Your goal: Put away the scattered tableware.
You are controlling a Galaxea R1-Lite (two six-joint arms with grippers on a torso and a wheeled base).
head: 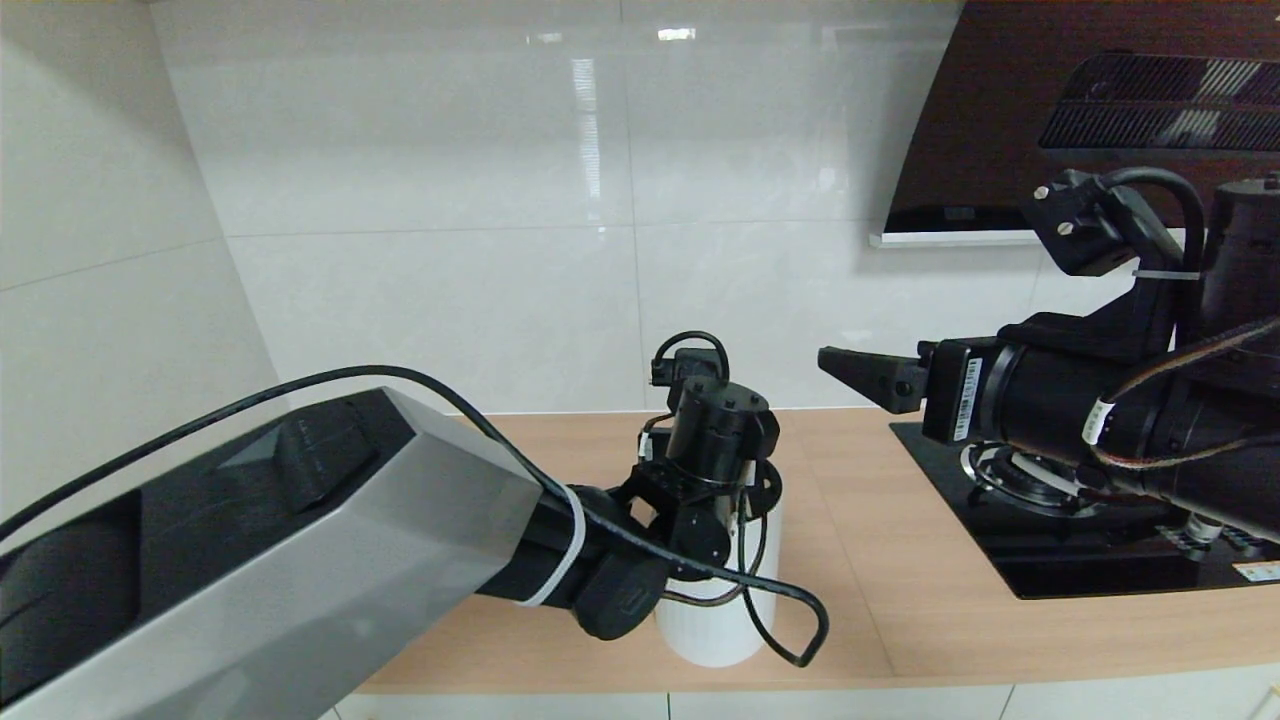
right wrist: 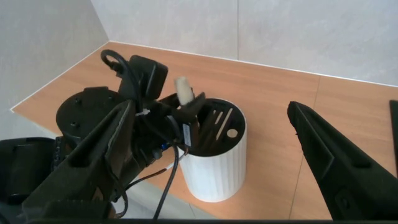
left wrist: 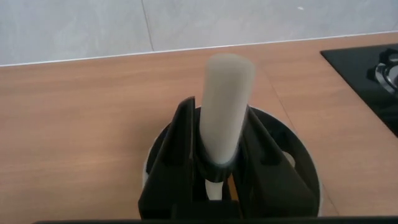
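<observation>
Left pincer [left wrist: 219, 148], clamped on a white utensil handle [left wrist: 227, 93] over the ribbed holder [right wrist: 219, 171] at 6 o'clock on the desk [head: 850, 560]; right pincer [head: 866, 378] spread empty toward 3 o'clock; an off-centre release risks jamming against the rim, tipping the holder.

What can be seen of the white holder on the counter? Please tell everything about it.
The white holder is an upright cylinder with a vertically ribbed wall, plastic or ceramic by its look, and a dark top. It stands on the wooden counter, near the front edge. Several thin slots are cut in its top. The left gripper hangs right over its mouth, shut on a pale round handle that reaches down toward it. Whether the gripper touches the rim cannot be seen.
</observation>
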